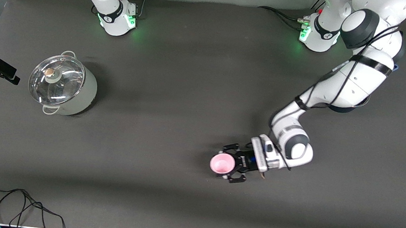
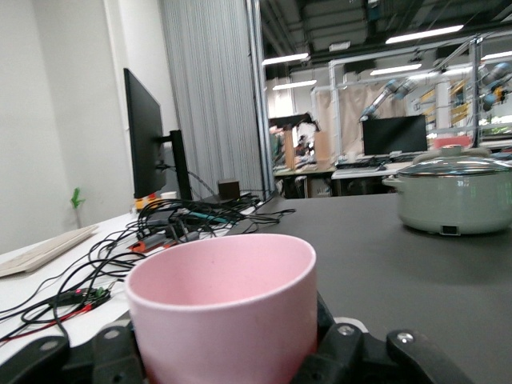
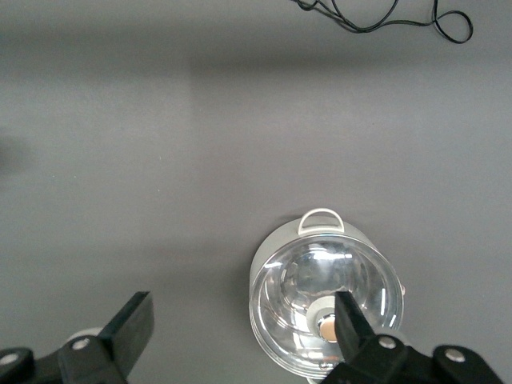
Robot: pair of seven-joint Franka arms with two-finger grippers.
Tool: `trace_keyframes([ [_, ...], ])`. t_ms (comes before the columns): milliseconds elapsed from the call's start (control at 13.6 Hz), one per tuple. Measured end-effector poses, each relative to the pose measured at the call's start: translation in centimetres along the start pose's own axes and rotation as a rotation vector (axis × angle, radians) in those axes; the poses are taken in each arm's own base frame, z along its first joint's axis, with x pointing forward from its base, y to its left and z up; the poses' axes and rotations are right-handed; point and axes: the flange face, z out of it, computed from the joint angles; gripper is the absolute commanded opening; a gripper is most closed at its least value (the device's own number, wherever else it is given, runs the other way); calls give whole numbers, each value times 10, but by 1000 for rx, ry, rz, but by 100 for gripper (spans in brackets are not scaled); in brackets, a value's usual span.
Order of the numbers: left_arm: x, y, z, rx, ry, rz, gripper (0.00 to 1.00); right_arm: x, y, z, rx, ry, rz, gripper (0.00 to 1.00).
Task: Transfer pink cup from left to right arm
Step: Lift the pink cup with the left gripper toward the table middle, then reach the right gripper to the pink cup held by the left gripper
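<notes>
The pink cup (image 1: 221, 164) is upright, mouth up, low over the table toward the left arm's end and nearer the front camera than the pot. My left gripper (image 1: 227, 163) reaches in level from the side and is shut on the cup's wall. In the left wrist view the pink cup (image 2: 224, 304) fills the foreground, with the black fingers (image 2: 344, 352) pressed against both flanks. The cup's base is clear of the table. My right gripper (image 3: 240, 320) hangs high and open, pointing down over the table beside the pot, with nothing between its fingers.
A pale green pot (image 1: 63, 86) with a glass lid and knob stands toward the right arm's end; it also shows as the pot (image 3: 324, 312) and the pot (image 2: 456, 200). A black cable (image 1: 16, 204) lies loose near the front edge.
</notes>
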Motion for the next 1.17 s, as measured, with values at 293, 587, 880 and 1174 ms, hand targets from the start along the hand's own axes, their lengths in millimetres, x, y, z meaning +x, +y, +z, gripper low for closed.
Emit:
trace_keyframes([
  [293,68,31,56,67,-56,-36,0,0,-1,-3,0,4,3,100],
  [587,119,67,103,121,-133,-70,0,-1,-16,-14,6,13,204,97],
  [880,163,108,145,196,-233,-135,0,-5,-50,-33,41,20,437,99],
  [1174,189,133,160,248,-278,-184,0,-11,-68,-57,124,9,576,100],
])
